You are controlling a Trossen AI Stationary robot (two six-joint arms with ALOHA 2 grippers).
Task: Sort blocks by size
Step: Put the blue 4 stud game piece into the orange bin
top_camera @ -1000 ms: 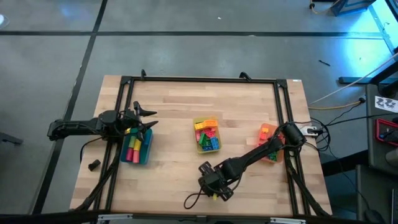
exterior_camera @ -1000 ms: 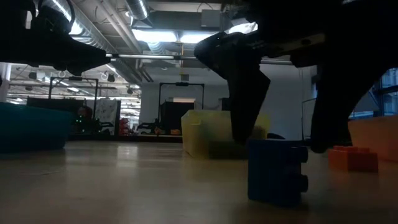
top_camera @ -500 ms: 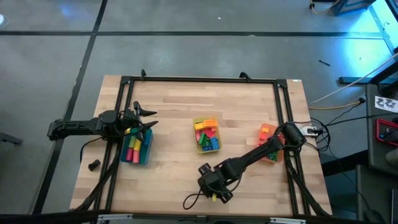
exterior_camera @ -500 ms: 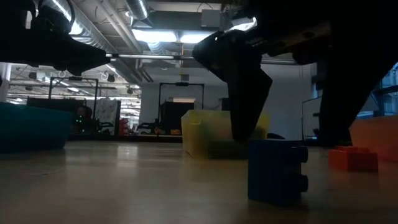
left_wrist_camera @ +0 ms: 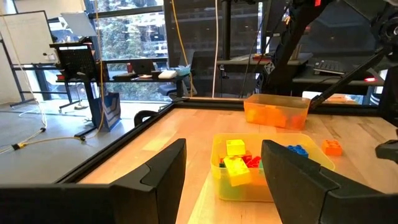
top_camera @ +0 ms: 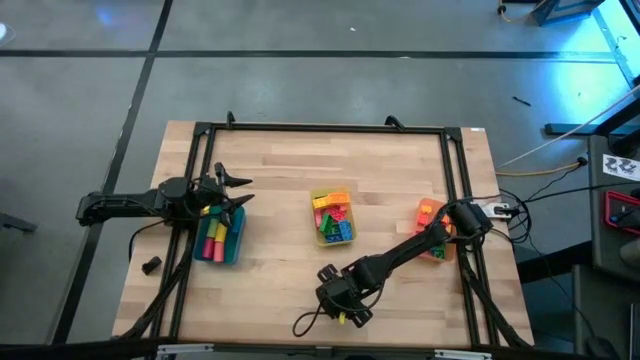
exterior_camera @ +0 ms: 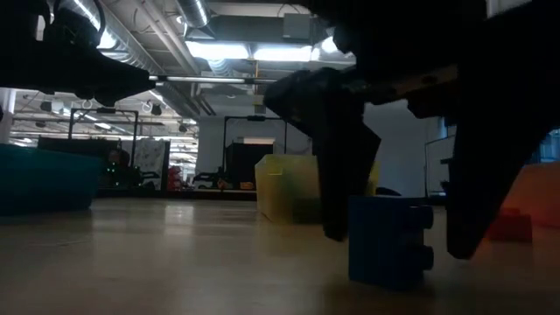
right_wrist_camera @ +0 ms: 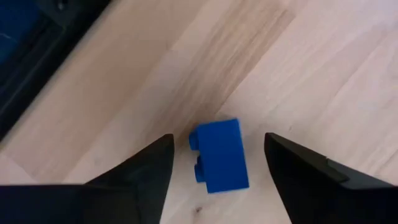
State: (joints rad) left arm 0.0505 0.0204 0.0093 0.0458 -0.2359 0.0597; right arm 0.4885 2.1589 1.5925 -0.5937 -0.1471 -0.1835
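At the table's [top_camera: 280, 170] left edge we saw the left gripper [top_camera: 236, 190] hovering over the blue bin [top_camera: 232, 247], jaws apart and holding nothing; pink, yellow and green blocks [top_camera: 212, 238] lay inside. At the table's middle stood the yellow bin [top_camera: 316, 238] with red, yellow, green and blue blocks [top_camera: 334, 217]. Near the front edge, the right gripper [exterior_camera: 398, 241] reached down with its jaws open on either side of a single blue block [exterior_camera: 389, 241] lying on the wood, not touching it. At the right edge sat the orange bin [top_camera: 438, 253] with orange blocks [top_camera: 428, 212].
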